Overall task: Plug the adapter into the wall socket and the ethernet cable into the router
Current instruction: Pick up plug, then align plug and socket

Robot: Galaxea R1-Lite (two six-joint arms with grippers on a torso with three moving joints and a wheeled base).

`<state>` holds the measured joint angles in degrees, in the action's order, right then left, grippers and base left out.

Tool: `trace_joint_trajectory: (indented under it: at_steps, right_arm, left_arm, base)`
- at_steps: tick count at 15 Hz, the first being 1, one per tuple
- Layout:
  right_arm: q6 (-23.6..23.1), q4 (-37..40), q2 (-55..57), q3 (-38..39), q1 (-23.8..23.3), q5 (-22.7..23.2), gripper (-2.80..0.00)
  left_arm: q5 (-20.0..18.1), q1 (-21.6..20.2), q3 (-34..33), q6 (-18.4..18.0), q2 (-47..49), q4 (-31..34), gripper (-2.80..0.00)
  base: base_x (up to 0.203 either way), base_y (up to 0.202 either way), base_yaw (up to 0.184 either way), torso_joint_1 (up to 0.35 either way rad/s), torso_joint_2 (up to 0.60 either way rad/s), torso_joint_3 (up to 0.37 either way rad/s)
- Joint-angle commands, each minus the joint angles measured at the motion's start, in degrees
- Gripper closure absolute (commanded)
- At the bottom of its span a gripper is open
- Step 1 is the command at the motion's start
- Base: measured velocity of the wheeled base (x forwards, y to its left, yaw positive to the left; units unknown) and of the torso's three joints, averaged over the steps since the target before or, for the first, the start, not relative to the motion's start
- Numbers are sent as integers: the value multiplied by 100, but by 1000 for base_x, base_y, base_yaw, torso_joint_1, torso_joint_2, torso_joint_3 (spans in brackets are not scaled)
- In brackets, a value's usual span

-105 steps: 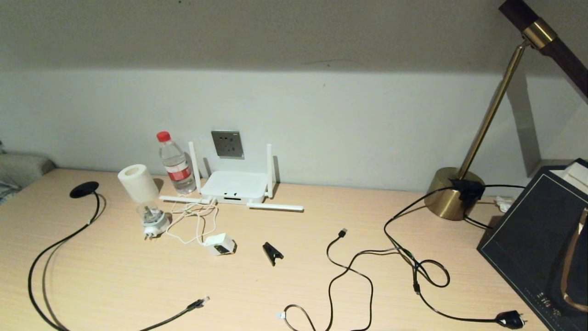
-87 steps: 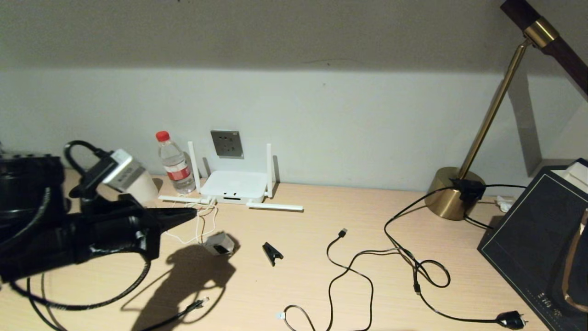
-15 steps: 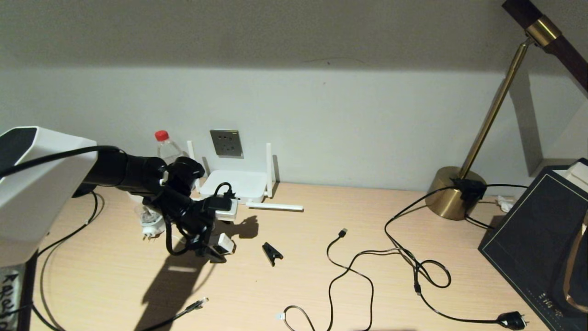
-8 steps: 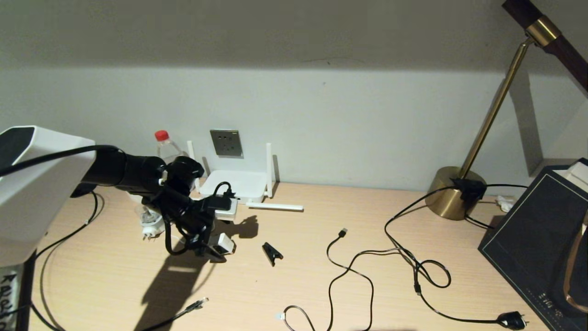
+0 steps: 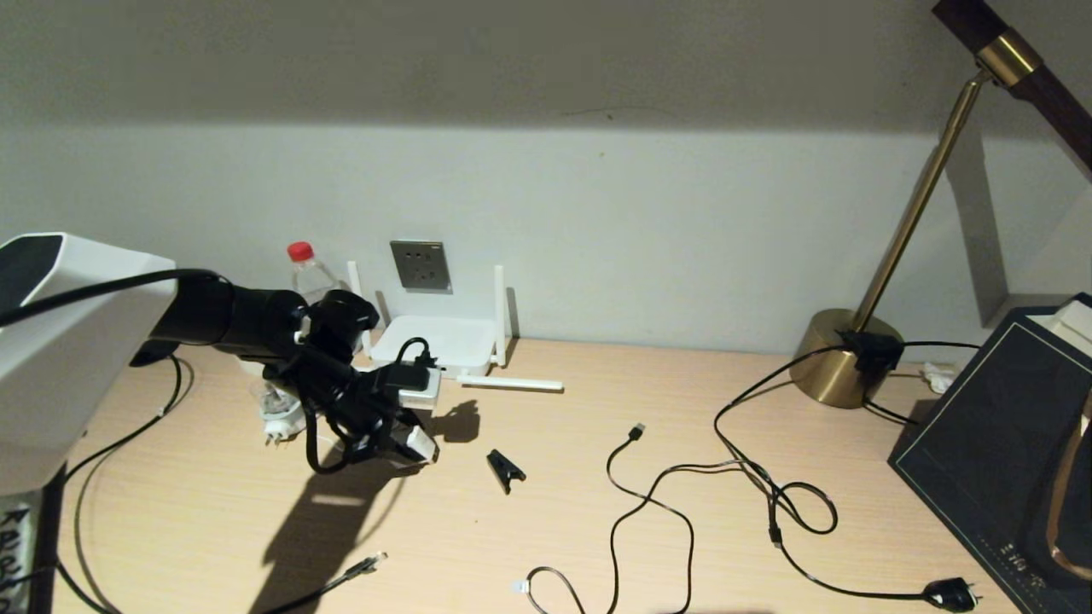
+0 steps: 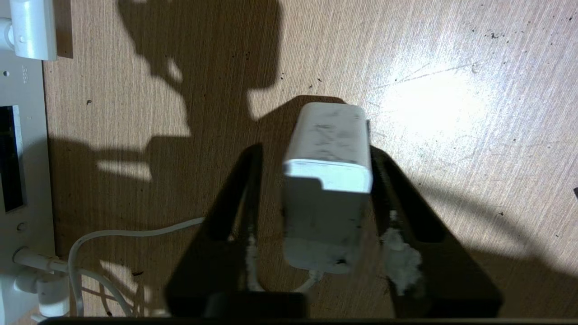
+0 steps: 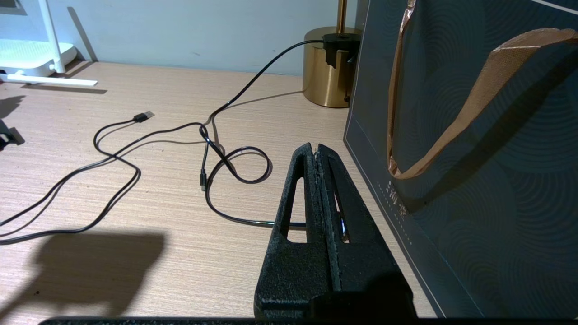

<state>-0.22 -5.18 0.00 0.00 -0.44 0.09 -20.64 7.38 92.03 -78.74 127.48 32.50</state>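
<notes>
The white adapter (image 5: 420, 443) (image 6: 327, 180) lies on the wooden desk with its thin white cord trailing toward the router. My left gripper (image 5: 405, 443) (image 6: 316, 151) straddles it with jaws open: one finger touches its side, a narrow gap remains at the other. The white router (image 5: 435, 341) (image 6: 22, 158) sits against the wall below the grey wall socket (image 5: 421, 265). The black ethernet cable (image 5: 371, 560) lies near the front edge, its clear connector free. My right gripper (image 7: 316, 146) is shut and empty, parked low beside the dark bag.
A water bottle (image 5: 307, 266) and a round travel plug (image 5: 280, 414) stand left of the router. A black clip (image 5: 505, 468), a USB-tipped cable (image 5: 636, 432), a brass lamp base (image 5: 840, 358), a power plug (image 5: 947, 591) and a dark bag (image 5: 998, 443) lie to the right.
The left gripper's fingers have closed in from wide open onto the adapter, which has shifted slightly. The right arm has not moved.
</notes>
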Motion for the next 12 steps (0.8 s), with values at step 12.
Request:
trace_joint_trajectory:
  at_steps: [12]
  right_arm:
    - [-4,-9,0,202,0,0,0]
  left_arm:
    - [-1799,-756,-666,4219,-2860,468,0]
  base:
    - [0,0,0,0,0,0]
